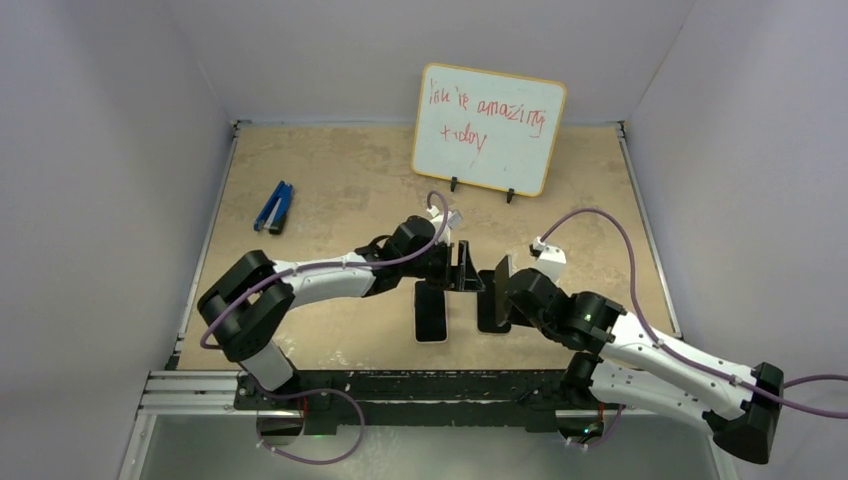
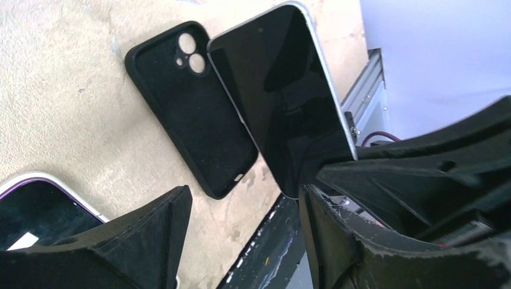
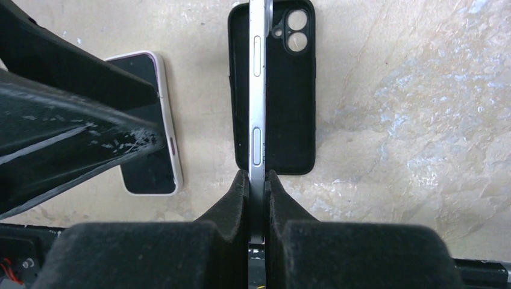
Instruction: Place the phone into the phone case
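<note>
Right tool (image 3: 258, 180) first: it's clenched tight, both pads pinching the phone (image 3: 258, 90) by its lower end, and the jaws stand apart only by the phone's thickness. In the right wrist view the phone stands on edge, a thin silver strip with its side buttons facing the camera, running up the centre of the frame. Beneath it lies the phone case (image 3: 289, 102), black, open side up on the bench (image 1: 330, 190), with the camera cut-outs at the top of the frame. The phone lines up over the case's left half. I can't tell whether its far end touches the case.

Left tool (image 2: 244, 208) now: it's released, spread wide, with nothing between its halves. The finger (image 2: 373, 241) at the right of that view sits close against the phone's lower corner, and contact isn't clear.

Further out, a second phone (image 1: 431, 312) with a lilac rim lies screen up just left of the case, lower centre of the overhead frame. A whiteboard (image 1: 488, 128) with red writing stands at upper centre. A blue stapler (image 1: 273, 207) lies at upper left, well apart from the rest.
</note>
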`<state>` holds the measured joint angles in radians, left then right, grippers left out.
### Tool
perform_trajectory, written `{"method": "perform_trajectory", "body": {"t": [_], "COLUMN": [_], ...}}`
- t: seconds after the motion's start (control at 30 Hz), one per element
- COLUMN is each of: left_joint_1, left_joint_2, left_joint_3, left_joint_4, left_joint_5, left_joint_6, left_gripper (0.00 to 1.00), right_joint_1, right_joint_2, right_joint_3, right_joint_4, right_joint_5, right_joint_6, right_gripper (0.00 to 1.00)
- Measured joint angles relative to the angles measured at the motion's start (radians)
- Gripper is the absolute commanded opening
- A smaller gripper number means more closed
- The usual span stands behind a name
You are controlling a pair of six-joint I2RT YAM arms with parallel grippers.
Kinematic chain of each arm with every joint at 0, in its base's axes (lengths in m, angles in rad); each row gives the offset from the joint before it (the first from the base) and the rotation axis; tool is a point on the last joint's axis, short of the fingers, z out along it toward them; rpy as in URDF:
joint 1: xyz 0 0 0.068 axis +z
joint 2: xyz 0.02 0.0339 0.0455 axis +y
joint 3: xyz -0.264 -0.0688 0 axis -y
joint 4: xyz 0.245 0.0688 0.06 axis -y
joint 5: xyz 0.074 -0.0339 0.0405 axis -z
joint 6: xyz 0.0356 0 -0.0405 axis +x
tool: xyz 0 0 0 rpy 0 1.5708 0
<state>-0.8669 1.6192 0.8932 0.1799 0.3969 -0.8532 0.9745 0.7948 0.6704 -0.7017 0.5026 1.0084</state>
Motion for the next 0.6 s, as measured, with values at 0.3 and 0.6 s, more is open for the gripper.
{"method": "perform_trajectory", "body": {"t": [0.3,0.6], "left_joint_1": [-0.02,-0.033], "left_joint_2": [0.107,0.231], "left_joint_3": [0.026,0.059], "left_joint_4": [0.044,0.108], "left_joint_5": [-0.047,-0.048], "left_joint_6": [-0.024,-0.055], "left_gripper": [0.55,0.46], "right_joint_1": [-0.001,-0.003], "right_joint_2": [-0.094,-0.109], "right_joint_3": [-0.073,-0.154], "right_joint_4": [-0.008,0.047], "right_joint_5": [-0.002,-0.005], "right_joint_6": [0.04,0.054], "right_gripper": [0.0,0.0]}}
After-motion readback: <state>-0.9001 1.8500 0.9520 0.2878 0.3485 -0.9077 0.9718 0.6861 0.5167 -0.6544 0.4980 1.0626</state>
